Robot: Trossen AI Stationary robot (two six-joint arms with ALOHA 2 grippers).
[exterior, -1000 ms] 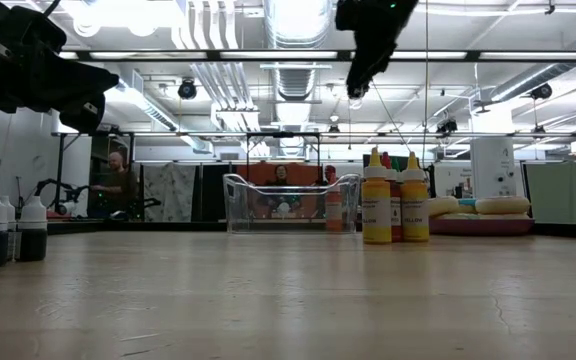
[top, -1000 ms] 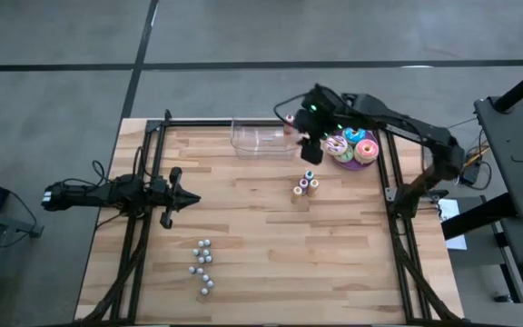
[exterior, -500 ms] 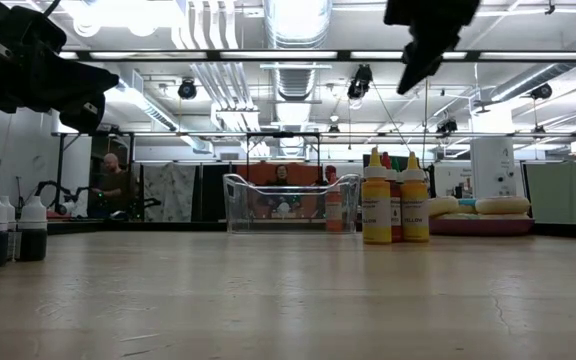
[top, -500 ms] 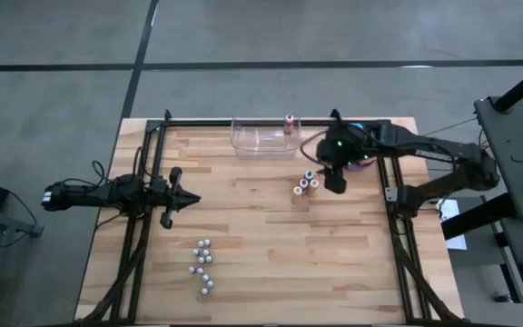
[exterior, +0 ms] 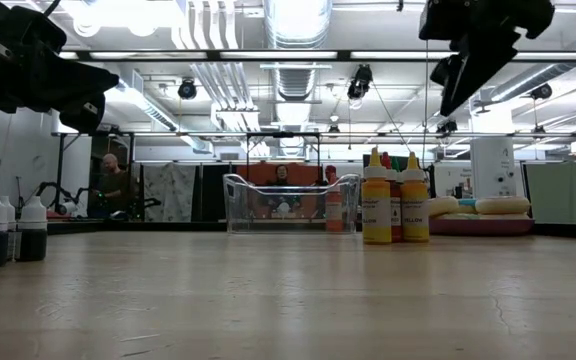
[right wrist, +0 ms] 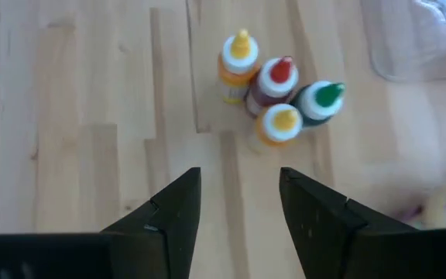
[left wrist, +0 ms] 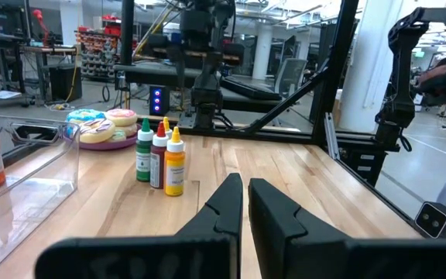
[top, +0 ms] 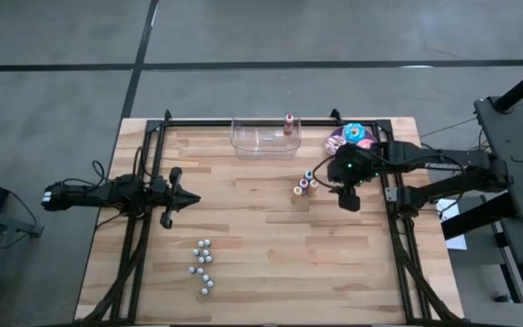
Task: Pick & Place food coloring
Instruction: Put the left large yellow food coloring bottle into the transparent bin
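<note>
Bright even overhead light, glaring ceiling lamps [exterior: 298, 15] in low view, right wrist view slightly blurred

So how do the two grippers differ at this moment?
The right gripper is open, while the left gripper is shut. The right gripper hangs above the table, pointing down beside the cluster of food coloring bottles; the left gripper waits raised at the table's left side, pointing level across it toward the bottles. Both are dark, two-fingered and hold nothing.
</note>
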